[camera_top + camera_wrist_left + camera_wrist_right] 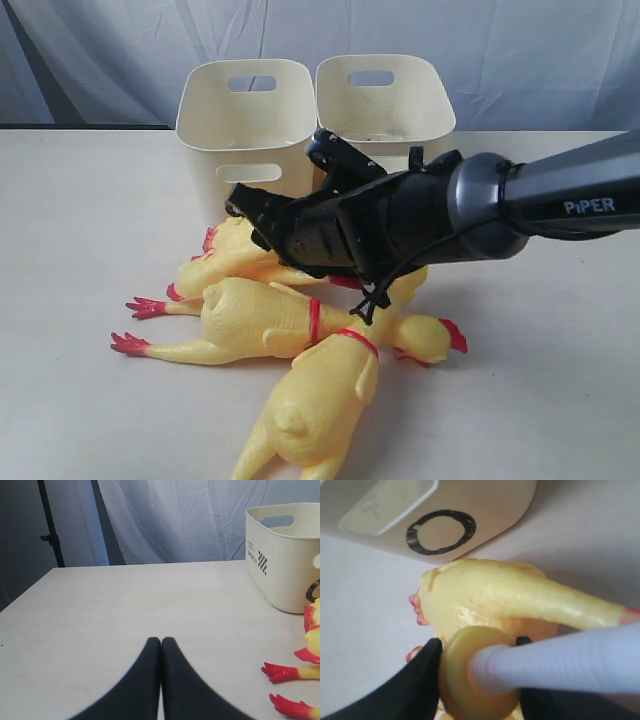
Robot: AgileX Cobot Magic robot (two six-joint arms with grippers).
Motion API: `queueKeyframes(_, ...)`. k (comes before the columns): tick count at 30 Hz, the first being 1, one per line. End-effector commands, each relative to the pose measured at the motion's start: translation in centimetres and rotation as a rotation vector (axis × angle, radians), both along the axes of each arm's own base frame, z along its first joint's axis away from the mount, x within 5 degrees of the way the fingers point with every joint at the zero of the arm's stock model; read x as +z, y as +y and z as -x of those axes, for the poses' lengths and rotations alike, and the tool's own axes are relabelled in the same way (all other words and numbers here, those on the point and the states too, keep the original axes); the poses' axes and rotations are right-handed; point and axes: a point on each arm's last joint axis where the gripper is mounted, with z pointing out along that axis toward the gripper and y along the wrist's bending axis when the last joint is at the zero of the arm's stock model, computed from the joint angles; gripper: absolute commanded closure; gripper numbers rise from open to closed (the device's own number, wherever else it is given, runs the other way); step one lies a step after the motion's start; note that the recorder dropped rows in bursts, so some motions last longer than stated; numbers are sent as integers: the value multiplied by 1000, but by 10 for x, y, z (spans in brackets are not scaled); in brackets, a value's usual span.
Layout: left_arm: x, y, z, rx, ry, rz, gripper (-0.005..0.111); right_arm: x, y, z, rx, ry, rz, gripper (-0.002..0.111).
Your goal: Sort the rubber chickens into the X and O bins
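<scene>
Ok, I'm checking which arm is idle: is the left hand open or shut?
Shut. In the left wrist view the left hand has its two dark fingers pressed together with no gap, holding nothing.

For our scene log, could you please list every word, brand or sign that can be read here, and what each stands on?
"PiPER": white letters on the right arm.
"O": black ring on the O bin, right wrist view.
"WORLD": beside a checkered patch on the cream bin, left wrist view; print above it is too small to read.
No X mark is visible.
</scene>
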Motion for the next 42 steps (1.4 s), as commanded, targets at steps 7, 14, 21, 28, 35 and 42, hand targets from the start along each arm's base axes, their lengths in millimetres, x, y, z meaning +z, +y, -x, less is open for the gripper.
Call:
queueKeyframes(7, 1, 0, 0, 0, -21, 5, 107, 48, 1, 8, 62, -60, -122, 91)
queueKeyframes(14, 1, 0, 0, 0, -21, 5, 107, 89, -10, 13, 53, -169, -147, 91)
queueKeyframes(21, 1, 0, 0, 0, -21, 5, 107, 127, -34, 13, -24, -363, -28, 91)
queueKeyframes(28, 1, 0, 0, 0, -21, 5, 107, 161, -68, 6, -219, -642, 206, 91)
queueKeyframes(35, 1, 0, 0, 0, -21, 5, 107, 174, -91, -15, -261, -869, 408, 91)
queueKeyframes(42, 1, 0, 0, 0, -21, 5, 107, 140, -99, -58, -174, -978, 654, 91)
